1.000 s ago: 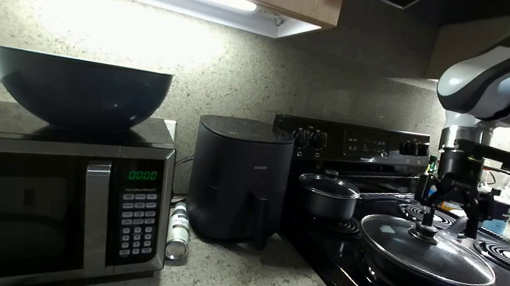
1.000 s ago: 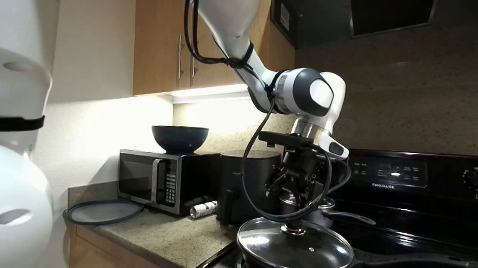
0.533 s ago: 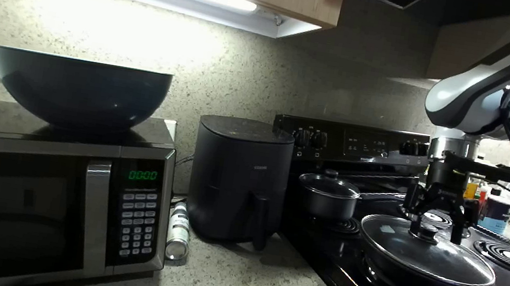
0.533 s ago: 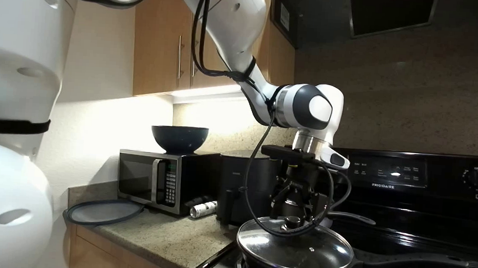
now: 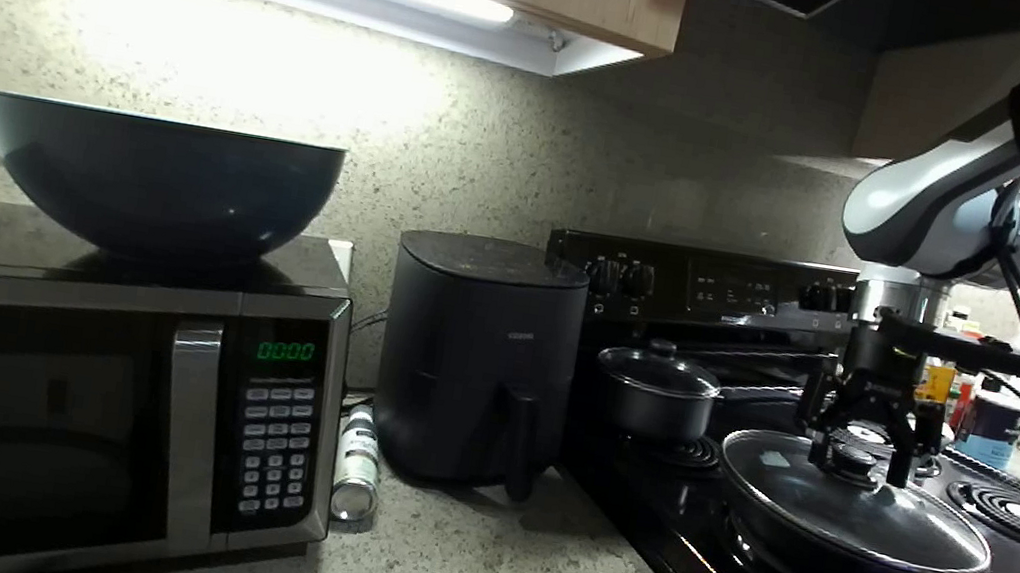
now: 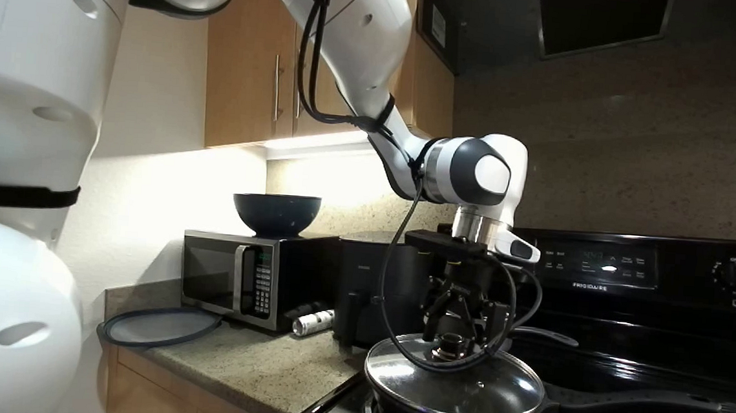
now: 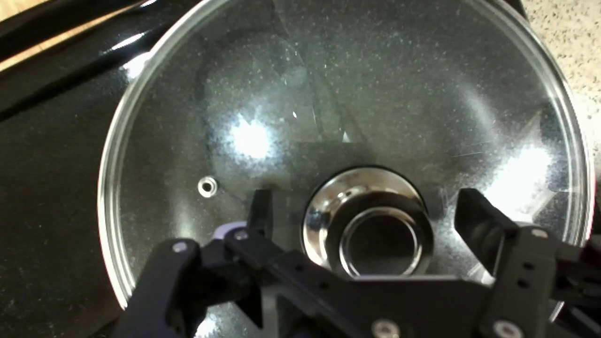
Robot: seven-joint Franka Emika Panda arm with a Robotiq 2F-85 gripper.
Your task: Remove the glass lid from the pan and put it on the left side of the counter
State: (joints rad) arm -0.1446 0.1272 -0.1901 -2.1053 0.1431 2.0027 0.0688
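Since the knob (image 7: 382, 241) is the one easy hold on the glass lid (image 7: 357, 103), the gripper (image 7: 364, 206) points straight down over it, fingers (image 7: 480, 225) spread with the knob between them; wrist view shows a gap on both sides, tighter on that view's right. Nothing pinched. Lid rests on the pan (image 5: 817, 567), so I read this as lining up the grasp, lift not yet done. Would centre a touch more before closing, else one finger hits first and shoves the lid sideways. Pan sits near-left on the stove (image 5: 687, 525), handle (image 6: 636, 401) out to the right, so a leftward carry doesn't have to cross it. Beyond it, the small lidded pot (image 5: 653, 411) sits on the far side, so don't swing that way. Just left of the stove, the worktop (image 5: 488, 566) begins. Best open room looks like the strip in front of the air fryer (image 5: 478, 363), bounded by the microwave (image 5: 51, 380) and a lying can (image 5: 356, 476) on the far side and the worktop's edge on the near side; a dark-rimmed disc (image 6: 162, 329) takes the left end. Lid is wide, so expect a snug fit. Also watch the cable (image 6: 444, 369): its loop hangs in front of the lid in an exterior view, can't tell if it touches.
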